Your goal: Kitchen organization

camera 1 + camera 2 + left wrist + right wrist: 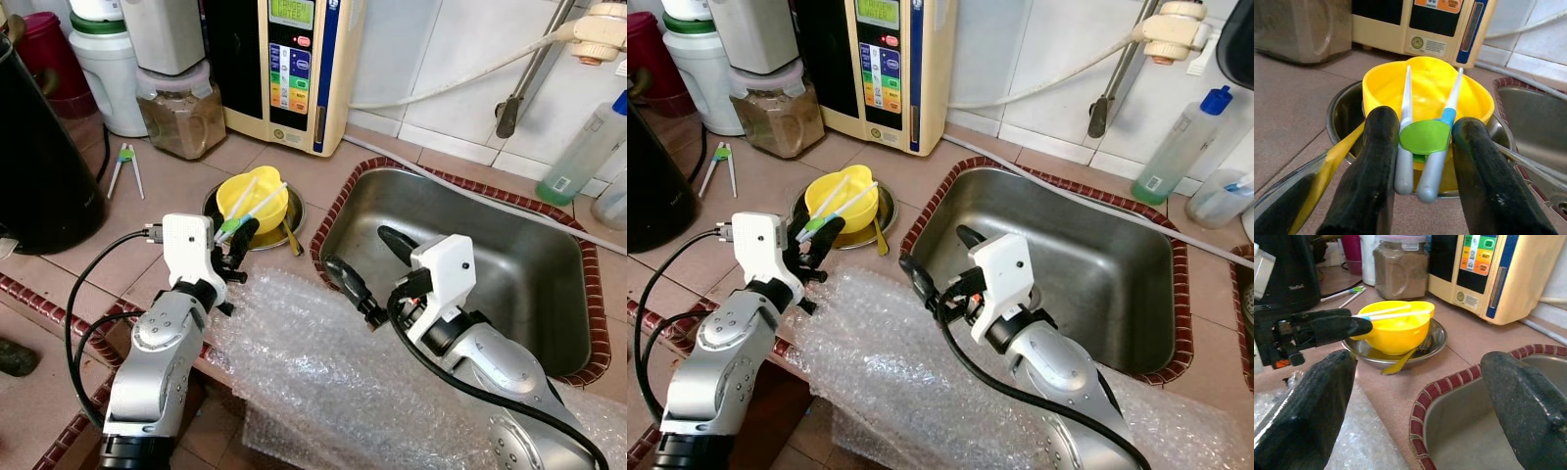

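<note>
A yellow bowl (252, 199) sits in a shallow steel dish (295, 210) on the tiled counter, left of the sink (509, 274). A pair of white and blue training chopsticks (1426, 139) with a green joint lies across the bowl's rim. My left gripper (238, 238) is shut on their near end, a black finger (1374, 171) on each side. My right gripper (375, 264) stands open over the sink's near left corner, with nothing between its fingers. A yellow spoon (1400, 360) leans out of the dish.
Bubble wrap (323, 372) covers the counter's front edge under the right arm. A second pair of chopsticks (125, 166) lies at the left, near a black kettle (39, 157). A jar of brown powder (181, 108) and a cream appliance (289, 69) stand behind the bowl. A bottle (583, 152) stands beyond the sink.
</note>
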Motion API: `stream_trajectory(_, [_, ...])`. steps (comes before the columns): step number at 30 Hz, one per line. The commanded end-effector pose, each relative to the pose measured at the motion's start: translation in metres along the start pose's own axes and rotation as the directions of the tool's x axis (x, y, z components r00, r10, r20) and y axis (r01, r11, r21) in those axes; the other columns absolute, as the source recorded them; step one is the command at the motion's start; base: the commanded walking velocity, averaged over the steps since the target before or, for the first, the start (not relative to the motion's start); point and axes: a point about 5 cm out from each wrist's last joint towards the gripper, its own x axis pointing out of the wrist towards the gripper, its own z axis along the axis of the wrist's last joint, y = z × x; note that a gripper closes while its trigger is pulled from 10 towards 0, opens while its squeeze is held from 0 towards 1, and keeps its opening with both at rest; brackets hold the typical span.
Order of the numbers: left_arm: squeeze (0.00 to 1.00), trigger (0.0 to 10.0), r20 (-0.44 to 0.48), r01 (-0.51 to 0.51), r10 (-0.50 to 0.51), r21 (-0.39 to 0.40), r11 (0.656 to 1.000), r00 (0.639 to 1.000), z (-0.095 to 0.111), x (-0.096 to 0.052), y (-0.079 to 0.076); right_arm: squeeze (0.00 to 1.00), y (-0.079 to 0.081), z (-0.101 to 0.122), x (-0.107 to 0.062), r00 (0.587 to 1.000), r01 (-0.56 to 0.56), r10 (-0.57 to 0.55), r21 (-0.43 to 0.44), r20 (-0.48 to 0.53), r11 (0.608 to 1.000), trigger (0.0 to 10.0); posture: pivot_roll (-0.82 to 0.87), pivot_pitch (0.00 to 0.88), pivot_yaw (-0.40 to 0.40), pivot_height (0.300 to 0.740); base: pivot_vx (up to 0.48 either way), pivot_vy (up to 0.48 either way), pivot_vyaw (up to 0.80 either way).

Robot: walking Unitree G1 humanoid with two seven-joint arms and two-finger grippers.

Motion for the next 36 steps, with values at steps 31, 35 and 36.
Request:
stream_trajectory(31, [0.00,0.0,0.253,0.072,-0.103,0.129,0.989,0.962,0.036,0.000,-0.017,0.00,-0.009,0.010,0.004,0.998,0.036,-0.042,0.104,0.053,0.994,10.0,0.02,0.101,-0.083,0.740,0.000,0.000,0.00])
stream_trajectory(35, [0.00,0.0,0.267,0.148,-0.185,0.151,0.977,0.946,0.037,0.000,-0.030,0.00,-0.031,0.017,0.009,0.976,0.159,-0.190,0.248,0.103,0.956,10.0,0.02,0.100,-0.086,0.740,0.000,0.000,0.00])
stream_trajectory(36, [0.00,0.0,0.266,0.163,-0.197,0.146,0.976,0.944,0.037,0.000,-0.032,0.00,-0.034,0.018,0.010,0.971,0.176,-0.214,0.282,0.109,0.943,10.0,0.02,0.100,-0.086,0.740,0.000,0.000,0.00])
